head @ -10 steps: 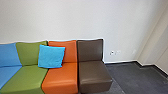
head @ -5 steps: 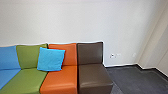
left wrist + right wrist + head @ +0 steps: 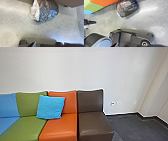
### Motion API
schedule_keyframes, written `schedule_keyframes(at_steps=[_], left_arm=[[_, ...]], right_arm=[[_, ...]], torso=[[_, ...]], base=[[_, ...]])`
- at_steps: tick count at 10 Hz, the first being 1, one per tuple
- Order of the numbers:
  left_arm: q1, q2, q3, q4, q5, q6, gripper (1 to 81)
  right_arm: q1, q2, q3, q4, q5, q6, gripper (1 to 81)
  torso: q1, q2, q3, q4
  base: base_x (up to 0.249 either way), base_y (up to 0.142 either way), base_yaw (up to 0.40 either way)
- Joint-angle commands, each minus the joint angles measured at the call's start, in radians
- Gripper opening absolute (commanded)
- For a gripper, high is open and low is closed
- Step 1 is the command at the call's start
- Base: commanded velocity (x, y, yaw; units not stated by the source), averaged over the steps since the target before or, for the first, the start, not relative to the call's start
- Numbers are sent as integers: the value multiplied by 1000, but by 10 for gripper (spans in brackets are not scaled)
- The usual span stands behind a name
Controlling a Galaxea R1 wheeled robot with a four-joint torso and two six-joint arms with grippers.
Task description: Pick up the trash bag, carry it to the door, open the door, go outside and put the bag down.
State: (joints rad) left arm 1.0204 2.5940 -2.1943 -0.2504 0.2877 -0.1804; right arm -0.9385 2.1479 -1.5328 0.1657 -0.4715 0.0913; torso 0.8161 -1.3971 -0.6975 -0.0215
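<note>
On the grey floor lies the dark, shiny trash bag, seen in the left wrist view (image 3: pixel 46 11) with a blue sheen and a pale side. The same trash bag (image 3: pixel 127 8) shows in the right wrist view, close to the coloured sofa. Dark pointed parts of the left gripper (image 3: pixel 33 44) and the right gripper (image 3: pixel 115 44) appear in their own wrist views, with bare floor between them and the bag. How far open they stand cannot be told.
In the head view, a sofa of blue, green, orange (image 3: pixel 60 124) and brown (image 3: pixel 93 124) seats stands against a white wall (image 3: pixel 75 69). A blue cushion (image 3: pixel 50 107) leans on it. Dark floor (image 3: pixel 132 125) lies right of the sofa, beside a wall corner.
The head camera has moved, so the whole head picture has shifted, with sofa and floor edge a little lower in it. The cushion stays in its place on the sofa.
</note>
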Motion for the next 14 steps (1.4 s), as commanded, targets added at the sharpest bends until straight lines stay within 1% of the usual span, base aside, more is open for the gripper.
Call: schedule_keyframes(at_steps=[1, 3, 4, 5, 6, 7, 10, 12, 14], left_arm=[[-111, -21, -7, -4, 57, 2, 811], [-131, 0, -47, -4, 57, 2, 811], [-144, 12, -67, -1, 58, 2, 811], [-164, 32, -102, 2, 59, 1, 811], [-187, 48, -139, -3, 76, 1, 811], [-208, 63, -170, -4, 108, 2, 811], [-269, 84, -177, -3, 117, 1, 811], [-320, 104, -177, -6, 171, 1, 811], [-346, 131, -177, 2, 177, 1, 811]], right_arm=[[98, -55, 25, 32, -56, 1, 811], [106, -76, 37, 34, -56, 2, 811], [112, -92, 45, 34, -58, 2, 811], [126, -110, 59, 35, -59, 2, 811], [134, -133, 79, 35, -59, 2, 811], [140, -161, 102, 35, -61, 4, 811], [145, -193, 125, 34, -62, 4, 811], [145, -190, 129, 32, -61, 2, 811], [145, -185, 129, 32, -62, 2, 811]], torso=[[62, -95, -83, 0], [107, -167, -142, 0], [127, -198, -117, 0], [148, -232, -108, 0], [166, -258, -120, 0], [182, -283, -127, 0], [244, -381, -131, 0], [287, -451, -131, 0], [328, -517, -199, 0]], base=[[0, 0, 0], [0, 0, 0], [0, 0, 0], [0, 0, 0], [0, 0, 0], [0, 0, 0], [0, 0, 0], [0, 0, 0], [0, 0, 0]])
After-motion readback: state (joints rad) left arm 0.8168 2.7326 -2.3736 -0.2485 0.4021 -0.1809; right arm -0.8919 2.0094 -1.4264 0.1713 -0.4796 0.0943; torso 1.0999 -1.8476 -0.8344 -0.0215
